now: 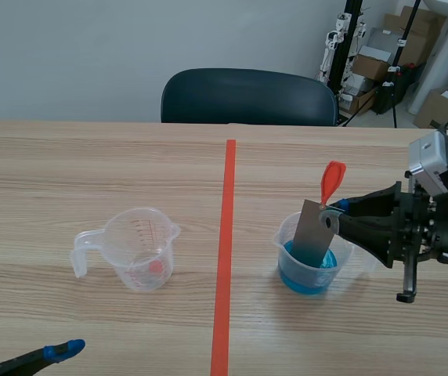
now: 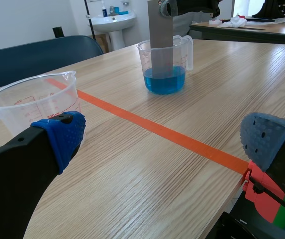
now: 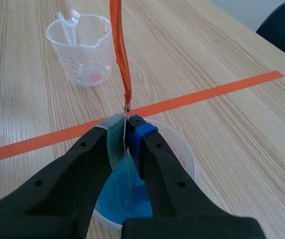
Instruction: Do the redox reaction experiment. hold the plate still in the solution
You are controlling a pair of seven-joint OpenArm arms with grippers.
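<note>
My right tool [image 1: 338, 208] is clenched on the plate [image 1: 314, 235], pinching it near its top corner. In the right wrist view I see the plate [image 3: 128, 172] edge-on as a thin line squeezed between the 2 pads of the right tool [image 3: 127, 127]. An orange-red strip [image 1: 332, 178] rises from the plate's top, just above the grip; it stands tall ahead of the fingers in the right wrist view [image 3: 120, 50].

The plate stands nearly upright in the beaker [image 1: 288, 235], its lower end dipped into the blue solution [image 1: 302, 280]. From the left wrist camera the grey plate [image 2: 161, 30] runs down inside the clear beaker [image 2: 187, 50] into the solution [image 2: 165, 82], which fills only the bottom part. The beaker [image 3: 182, 149] sits on the surface [image 1: 67, 172] to the right of the orange-red tape line [image 1: 225, 258].

My left tool [image 2: 165, 137] is released, its 2 blue pads wide apart with nothing between them. It sits low at the near edge of the surface, well apart from the beaker; in the scene view only 1 blue fingertip [image 1: 66, 349] shows.

A second clear measuring cup [image 1: 138, 251] stands left of the tape line, just ahead of the left tool's fingers [image 2: 33, 99]. It has a small red spot [image 1: 155, 266] at its bottom; I cannot tell what that is. A dark chair [image 1: 247, 95] stands behind the far edge.
</note>
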